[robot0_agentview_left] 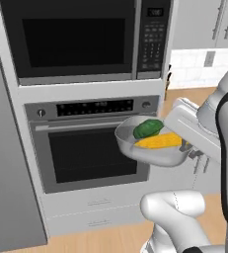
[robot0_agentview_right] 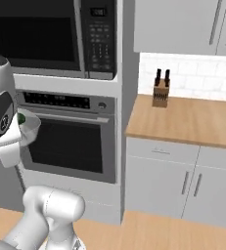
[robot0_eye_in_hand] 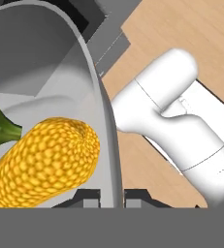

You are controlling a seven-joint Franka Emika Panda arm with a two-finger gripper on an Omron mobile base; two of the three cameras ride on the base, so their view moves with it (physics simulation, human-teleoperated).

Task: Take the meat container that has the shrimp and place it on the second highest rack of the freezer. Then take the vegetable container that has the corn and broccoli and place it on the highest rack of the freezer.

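The rounded, deep light grey vegetable container (robot0_agentview_left: 152, 148) is hanging in the air in front of the black-glass oven (robot0_agentview_left: 93, 150), carried by the arm rather than resting on any surface. In the left base view it is sitting just right of centre, with the dark green rounded broccoli (robot0_agentview_left: 148, 128) lying at about eleven o'clock from the yellow elongated corn cob (robot0_agentview_left: 160, 142); both are staying low inside the dish, which is being kept close to level, presumably so that nothing rolls out.

In the hand view the container wall (robot0_eye_in_hand: 106, 145) is rising as a thin pale edge from six o'clock towards twelve, passing straight between the two dark finger tips of the two-finger gripper (robot0_eye_in_hand: 111, 197). The jaws are standing almost fully closed, pinching that thin rim from inside and outside, with the corn pressing close to the inner side. A rim pinch like this looks chosen because the dish is too wide to span.

In the right base view the dish is peeking out at nine o'clock, beside the white arm, with the microwave (robot0_agentview_right: 51, 36) above at twelve o'clock. A wooden knife block (robot0_agentview_right: 160, 92) is standing on the wooden counter (robot0_agentview_right: 192, 122) at about two o'clock, well apart.

The flat grey panel (robot0_agentview_left: 7, 173) at the nine o'clock edge of the left base view may be the freezer's side; I cannot tell.
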